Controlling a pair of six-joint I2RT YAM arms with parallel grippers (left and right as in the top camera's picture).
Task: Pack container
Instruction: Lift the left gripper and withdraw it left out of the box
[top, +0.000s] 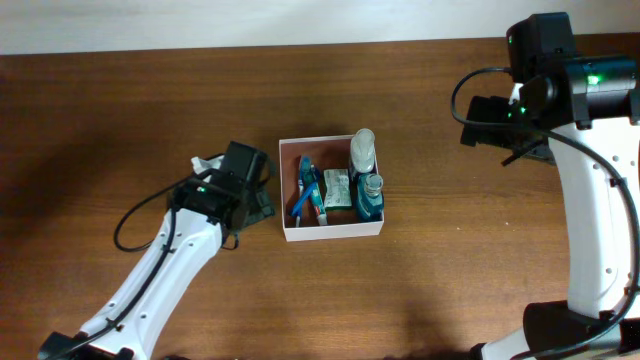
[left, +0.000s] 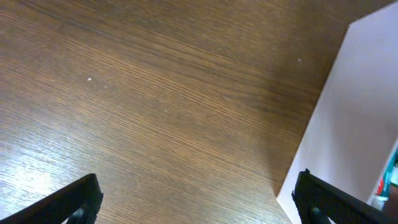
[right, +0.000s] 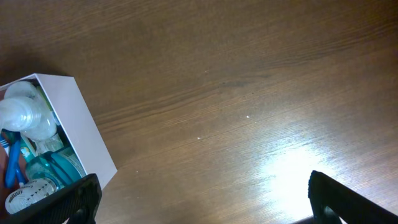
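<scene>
container (top: 331, 232): white walls, reddish-brown inside
desk (top: 120, 120): dark brown, wood grain
bottle (top: 368, 205): teal, in container
packet (top: 337, 188): pale green, in container

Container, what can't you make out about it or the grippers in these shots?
Overhead: the toiletries in the container are too small and overlapped to identify each.
Left wrist: only the container's outer wall shows; the right edge cuts off most of its inside.
Right wrist: the left and bottom edges cut the container.
Overhead: the left gripper and right gripper are too dark to tell open from shut.
</scene>
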